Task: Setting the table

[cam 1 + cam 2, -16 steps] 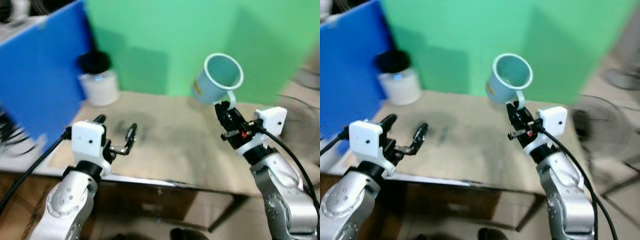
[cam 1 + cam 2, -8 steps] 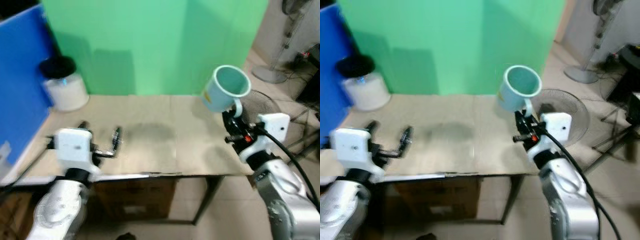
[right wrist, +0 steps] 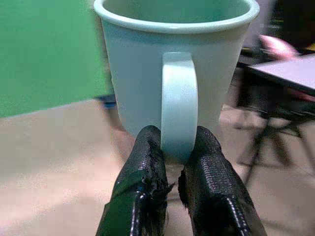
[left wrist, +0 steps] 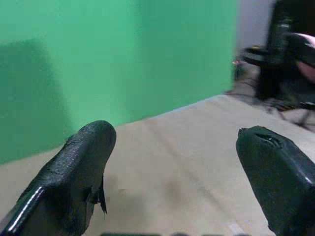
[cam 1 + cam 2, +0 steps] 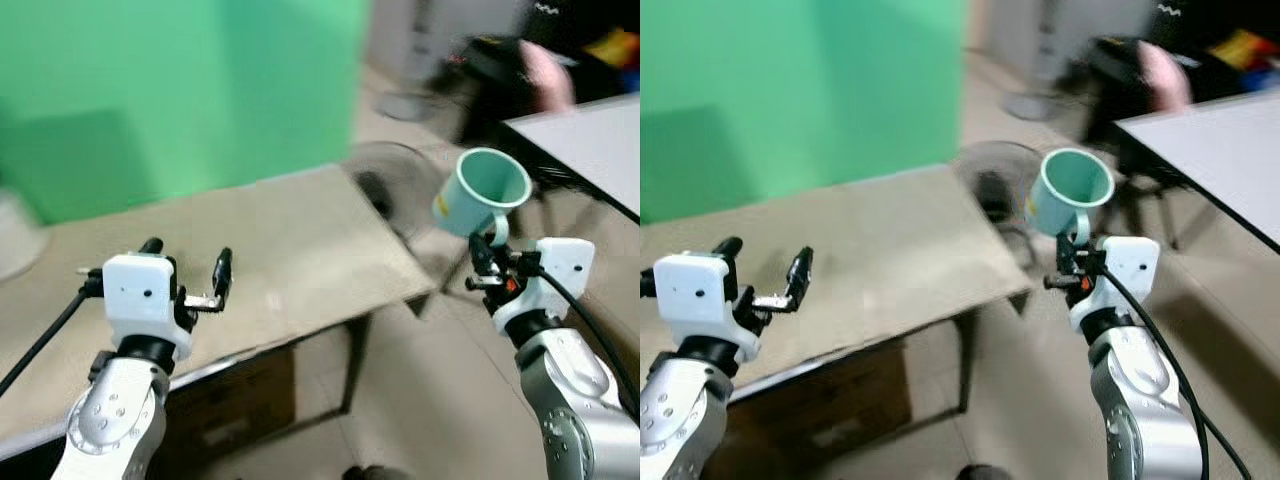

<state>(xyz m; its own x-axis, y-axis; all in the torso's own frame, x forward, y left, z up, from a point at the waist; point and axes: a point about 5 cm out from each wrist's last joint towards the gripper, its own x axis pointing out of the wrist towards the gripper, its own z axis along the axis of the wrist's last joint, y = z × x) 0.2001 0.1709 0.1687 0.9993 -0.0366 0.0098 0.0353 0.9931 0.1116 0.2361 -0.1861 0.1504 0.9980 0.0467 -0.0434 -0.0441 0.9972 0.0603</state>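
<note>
Camera swung rightward; mug [image 3: 178,69] by its handle in right tool [image 3: 173,160].

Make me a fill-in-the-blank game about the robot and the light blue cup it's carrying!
1. The right gripper pinches the light blue plastic mug by its ____.
2. The left gripper hovers over the beige table with its fingers ____.
3. The wall behind the beige table is coloured ____.

Missing words: handle; open; green
</note>
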